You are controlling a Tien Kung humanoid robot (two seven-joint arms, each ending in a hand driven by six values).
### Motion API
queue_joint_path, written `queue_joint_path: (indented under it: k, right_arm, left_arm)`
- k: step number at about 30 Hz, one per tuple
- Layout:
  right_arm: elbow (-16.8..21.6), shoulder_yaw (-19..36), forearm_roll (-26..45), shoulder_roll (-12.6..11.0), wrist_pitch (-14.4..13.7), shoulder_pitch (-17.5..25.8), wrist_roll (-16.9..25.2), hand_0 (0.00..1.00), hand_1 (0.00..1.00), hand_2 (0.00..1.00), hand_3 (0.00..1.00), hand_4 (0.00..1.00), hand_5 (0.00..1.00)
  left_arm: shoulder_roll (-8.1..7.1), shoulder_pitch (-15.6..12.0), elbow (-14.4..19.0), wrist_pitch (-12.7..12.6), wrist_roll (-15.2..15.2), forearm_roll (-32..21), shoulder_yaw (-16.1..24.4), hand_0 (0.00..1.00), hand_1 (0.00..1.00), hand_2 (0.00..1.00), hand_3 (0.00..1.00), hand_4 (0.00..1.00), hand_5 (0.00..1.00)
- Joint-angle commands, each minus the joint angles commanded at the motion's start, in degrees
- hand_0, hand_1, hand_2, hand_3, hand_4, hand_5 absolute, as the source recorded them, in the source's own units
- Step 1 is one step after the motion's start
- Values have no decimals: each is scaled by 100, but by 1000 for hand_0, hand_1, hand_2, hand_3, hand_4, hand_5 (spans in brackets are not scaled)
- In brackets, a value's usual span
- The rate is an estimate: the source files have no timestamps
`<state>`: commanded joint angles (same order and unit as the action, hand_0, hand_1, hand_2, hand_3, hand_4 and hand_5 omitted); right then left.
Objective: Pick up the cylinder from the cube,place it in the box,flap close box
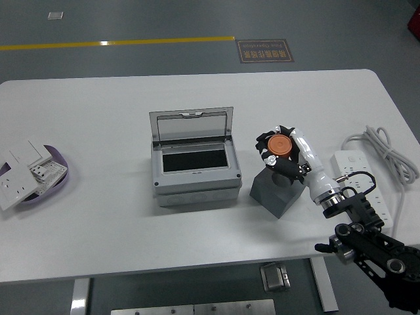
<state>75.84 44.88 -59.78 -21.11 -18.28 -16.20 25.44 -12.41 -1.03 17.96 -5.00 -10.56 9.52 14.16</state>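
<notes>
The head view looks down over a white table. The right arm enters from the lower right corner, its black joints cut off by the picture's edge, and its white forearm slants up toward the middle. The left arm does not show at all.

The right hand sits over the top of a dark grey cube, and its black fingers ring an orange cylinder whose round top face shows plainly. The cylinder's sides are hidden by the fingers and palm, so its height and its seat on the cube cannot be made out; it seems to be in the hand's grip at the cube's top, with the fingers curled in close around it rather than spread.

Just left of the cube stands a grey box, its clear flap lid raised upright at the back and the dark inside open to view. The cylinder lies outside the box, near its right wall.

At the far left a purple tray holds white switch plates, some overhanging its rim. At the right a white power strip lies with its coiled cable, partly covered by the arm.
</notes>
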Motion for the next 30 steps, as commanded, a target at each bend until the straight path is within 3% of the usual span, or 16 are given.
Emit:
queue_joint_path:
  k: [7,12,13,18,19,30]
  right_arm:
    - [-65,-500,-225,48,-87,-480,-286,407,411,385,289,2,2]
    - [-123,-900,-811,193,-169,-958,-840,407,411,385,289,2,2]
    - [-128,-954,-924,231,-199,-1036,-942,316,342,316,260,2,2]
    - [-118,-1212,-1592,413,-332,-1444,-1512,316,342,316,260,2,2]
    - [-116,-1256,-1724,436,-323,-1515,-1623,205,290,303,253,2,2]
    - [-181,-1781,-3372,652,88,-2117,-2968,172,281,313,254,2,2]
  left_arm:
    - [-6,-6,3,-1,-11,17,13,617,640,628,636,692,248]
    - [-21,4,2,0,-22,45,30,617,640,628,636,692,248]
    - [-22,6,2,0,-23,48,33,617,641,629,636,692,249]
    - [-28,10,6,2,-32,68,43,617,641,629,636,692,249]
    - [-31,10,7,2,-35,73,47,617,640,628,636,692,247]
    - [-59,43,9,6,-57,138,83,617,641,628,637,692,248]
